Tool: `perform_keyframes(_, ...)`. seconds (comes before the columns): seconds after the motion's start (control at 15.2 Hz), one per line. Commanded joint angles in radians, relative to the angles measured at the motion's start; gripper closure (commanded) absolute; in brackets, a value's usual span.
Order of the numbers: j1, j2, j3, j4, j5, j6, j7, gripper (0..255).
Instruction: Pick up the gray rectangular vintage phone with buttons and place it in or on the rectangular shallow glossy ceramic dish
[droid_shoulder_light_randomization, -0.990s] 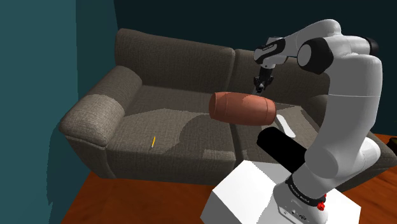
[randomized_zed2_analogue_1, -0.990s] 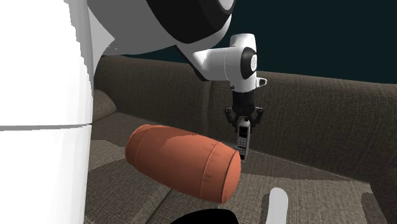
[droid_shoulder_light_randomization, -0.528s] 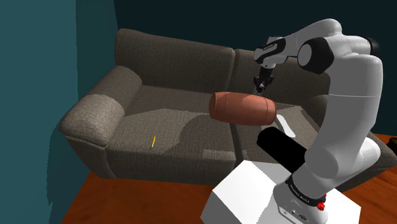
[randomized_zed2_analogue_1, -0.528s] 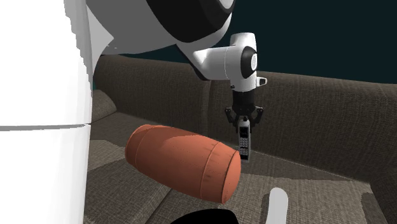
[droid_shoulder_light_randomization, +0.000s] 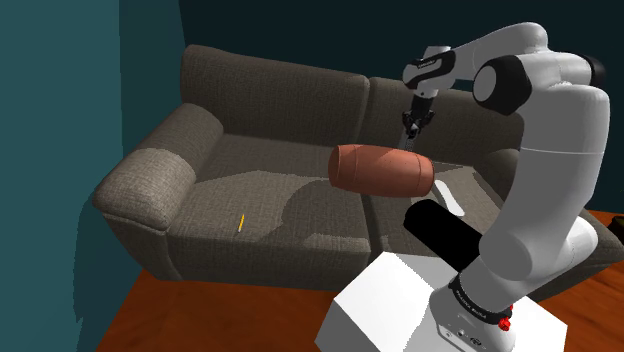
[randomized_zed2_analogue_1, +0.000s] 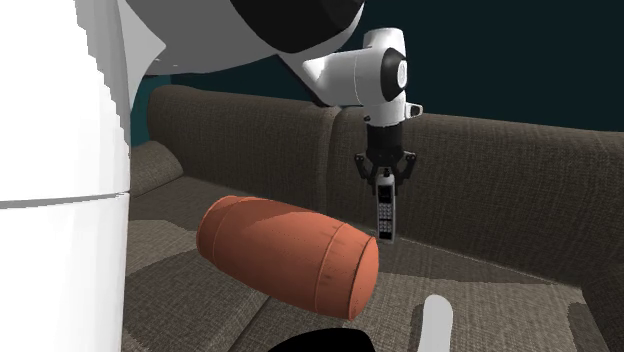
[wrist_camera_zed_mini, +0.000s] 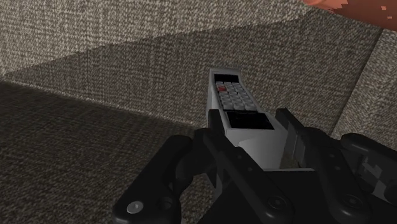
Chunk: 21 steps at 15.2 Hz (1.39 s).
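Upright, grey phone (randomized_zed2_analogue_1: 384, 214) — light grey keypad, one red button.

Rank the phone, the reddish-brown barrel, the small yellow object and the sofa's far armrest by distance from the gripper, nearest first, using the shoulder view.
1. phone: clasped in the gripper, hanging from it.
2. reddish-brown barrel: on the seat just below.
3. small yellow object: on the seat, farther toward the view's left.
4. armrest: the sofa's left end.
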Motion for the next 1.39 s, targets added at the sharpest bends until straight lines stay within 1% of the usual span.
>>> perform_keyframes(0.0, 0.0, -0.01, -0.002, 0.012, -0.003, -0.021, -0.001, 255)
perform_keyframes(0.92, -0.001, -0.05, -0.011, 0.142, -0.016, -0.188, -0.008, 255)
perform_keyframes(1.12, 0.036, -0.191, -0.025, -0.055, -0.065, -0.126, 0.014, 255)
perform_keyframes(1.32, 0.062, -0.325, -0.033, -0.225, -0.119, -0.083, 0.043, 255)
